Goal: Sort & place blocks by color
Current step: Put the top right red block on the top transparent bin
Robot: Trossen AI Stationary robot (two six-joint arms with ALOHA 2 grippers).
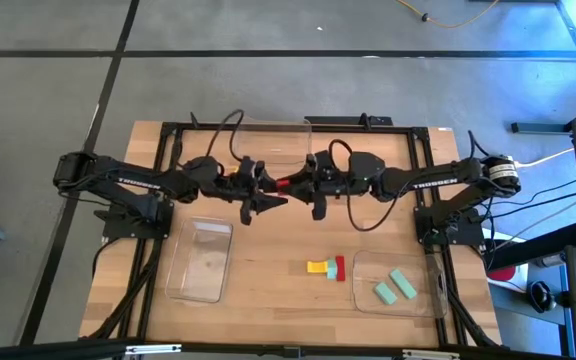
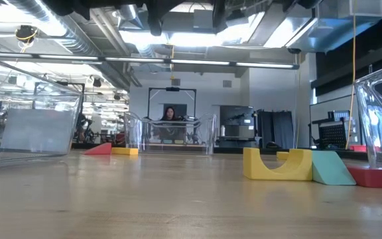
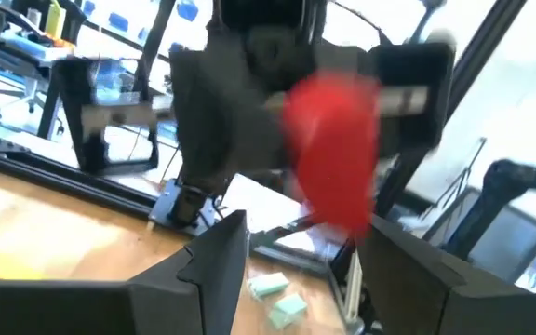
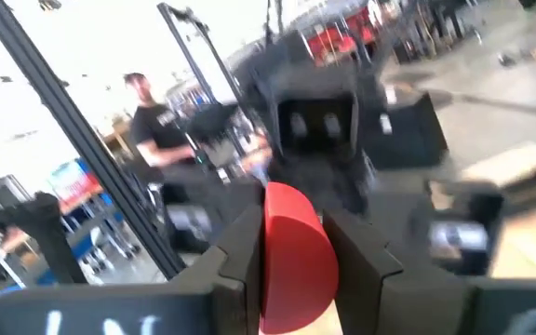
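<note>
A red block (image 1: 284,183) with one rounded end hangs high over the middle of the table, and my right gripper (image 4: 291,247) is shut on it. My left gripper (image 3: 305,251) faces it from the table's left, open, its fingertips close to the block (image 3: 333,149). On the table lie a yellow block (image 1: 317,266) and a red one (image 1: 339,267), side by side near the front. Two mint blocks (image 1: 394,286) lie inside the clear tray (image 1: 430,300) at the front right. In the low view the arms only show as dark shapes along the top. My right gripper pinches the red block's two flat sides (image 4: 296,270) between its two fingers (image 4: 356,256). The fingers lie level and come from the table's right. The block's rounded end (image 4: 291,200) sticks out past the fingertips, lifted clear of the table. My left gripper: I cannot tell whether it touches the block.
A second clear tray (image 1: 200,262) lies at the front left and a third (image 1: 268,135) at the far edge. In the low view a yellow arch block (image 2: 277,164), a teal wedge (image 2: 330,168) and a red block (image 2: 371,177) stand close together; a red wedge (image 2: 98,149) and a yellow block (image 2: 125,151) lie farther back.
</note>
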